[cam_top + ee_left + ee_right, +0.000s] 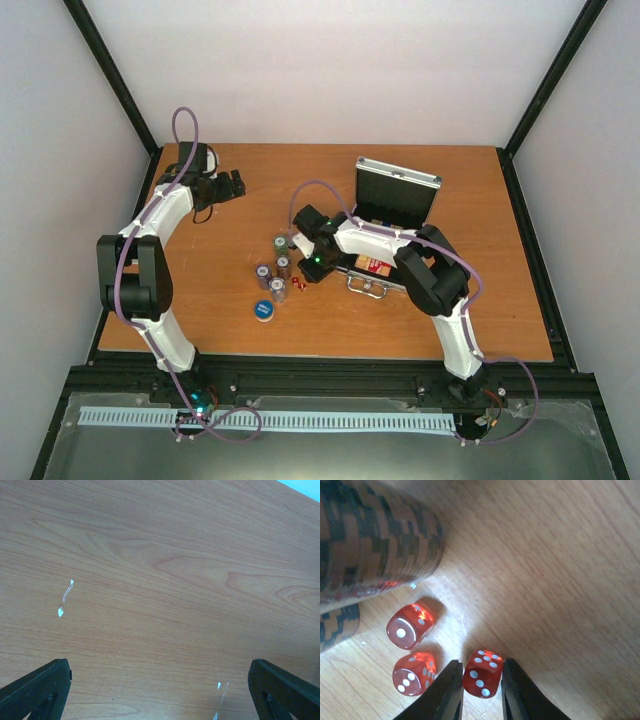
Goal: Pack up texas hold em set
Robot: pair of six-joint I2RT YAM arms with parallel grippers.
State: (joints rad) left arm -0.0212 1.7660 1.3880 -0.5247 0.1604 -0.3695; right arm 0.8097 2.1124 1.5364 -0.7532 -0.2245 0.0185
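Three tiny red dice lie on the wood beside tall poker chip stacks (375,545). My right gripper (481,667) is low over the table with its jaws pressed against both sides of one red die (482,675); the other two dice (410,625) (414,674) sit loose to its left. From above, the right gripper (299,284) is at the dice (297,293), between the chip stacks (275,270) and the open silver case (398,198). A red-yellow card box (375,265) lies in the case. My left gripper (160,667) hangs open over bare wood.
A round blue disc (263,310) lies near the table's front edge, just below the chip stacks. The case's handle (368,288) faces the front. My left gripper (235,185) is far off at the back left corner of the table (480,310).
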